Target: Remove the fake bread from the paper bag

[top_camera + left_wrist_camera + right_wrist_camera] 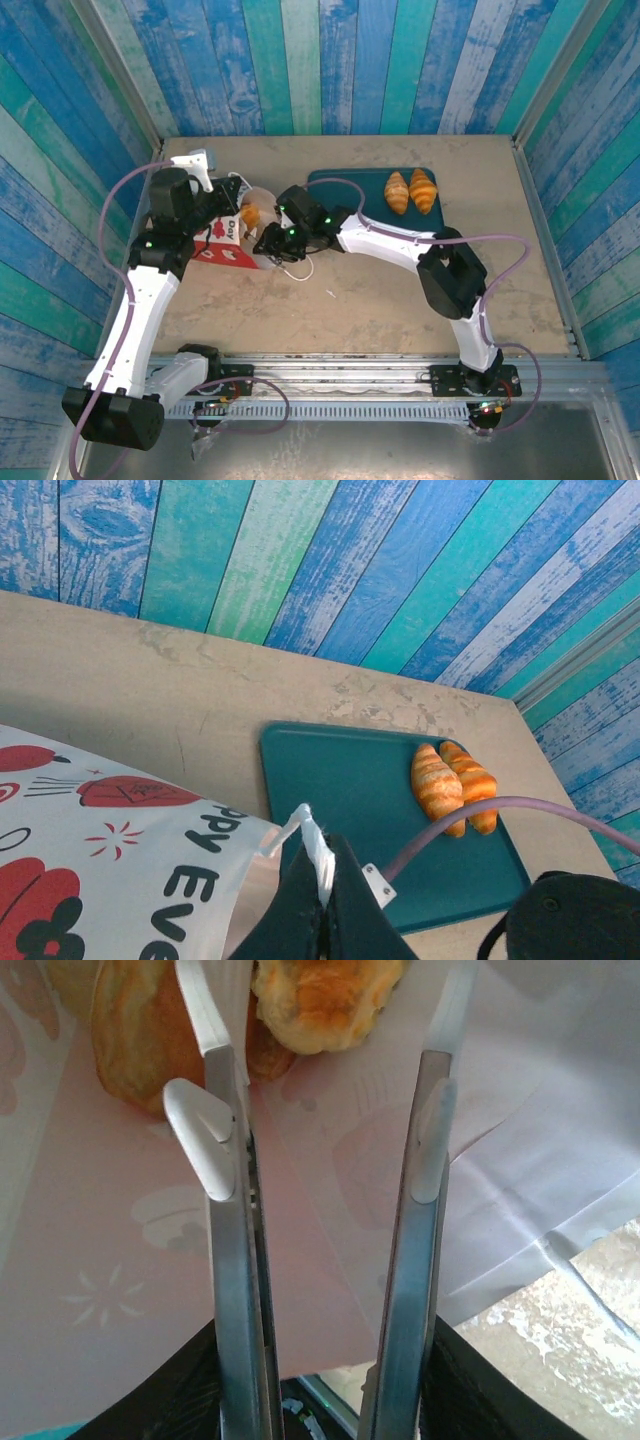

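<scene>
R tool point(325, 1070) is in the mouth of the paper bag point(222, 243), fingers point(228, 1260) apart, nothing clamped betw them. Fake bread point(325, 990) sits dead ahead of the tips on the bag's inner wall, roughly on the centreline betw the two fingers. A 2nd piece point(130, 1040) lies ahead and outside the left finger. The centre piece looks to run crosswise to the fingers, but it's cropped at the top so I can't confirm its long axis, or whether the tips touch it.

L tool point(322, 885) is closed on the bag's white cord handle, propping the mouth twd the R tool. So L is tied up, and R is the nearer and only free arm for the pick.

My call: mid-task. Two croissants point(397, 192) are out on the teal tray point(350, 185), behind and off to the side of the R tool, well apart from the bag. Next move prob needs a short push fwd, then close on the centre piece. Risk is pinching the paper along w/ it.
</scene>
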Controlling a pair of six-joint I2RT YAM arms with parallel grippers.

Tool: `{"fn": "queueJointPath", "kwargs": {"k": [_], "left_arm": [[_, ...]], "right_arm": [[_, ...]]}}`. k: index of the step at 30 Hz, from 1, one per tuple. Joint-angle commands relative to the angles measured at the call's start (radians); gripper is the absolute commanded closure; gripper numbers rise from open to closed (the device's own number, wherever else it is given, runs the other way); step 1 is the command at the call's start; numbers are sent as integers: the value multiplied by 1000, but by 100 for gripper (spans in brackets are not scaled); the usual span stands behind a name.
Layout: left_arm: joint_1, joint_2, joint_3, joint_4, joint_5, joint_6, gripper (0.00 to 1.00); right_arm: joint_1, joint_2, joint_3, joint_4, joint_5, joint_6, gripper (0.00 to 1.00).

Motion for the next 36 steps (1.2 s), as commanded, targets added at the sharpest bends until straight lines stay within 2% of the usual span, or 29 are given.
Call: {"fn": "queueJointPath", "kwargs": {"k": [1,9,20,30,34,36], "left_arm": [[0,-11,-1,25,13,13,100],[0,-9,-5,27,-4,7,100],[-1,14,-15,46,-22,-19,100],[-1,33,-12,72,-8,-37,100],[0,41,-10,77,8,-42,100],[-1,43,-10,75,13,-42,100]], "right_arm": [[-5,33,44,49,3,10,55],[-10,-13,28,7,30,-90,69],[-36,-231,-119,-75,71,-279,70],[-52,-334,-242,-138,157,-403,69],[-75,-291,-217,-134,31,-397,64],[-77,-276,-213,-123,27,-381,62]]}}
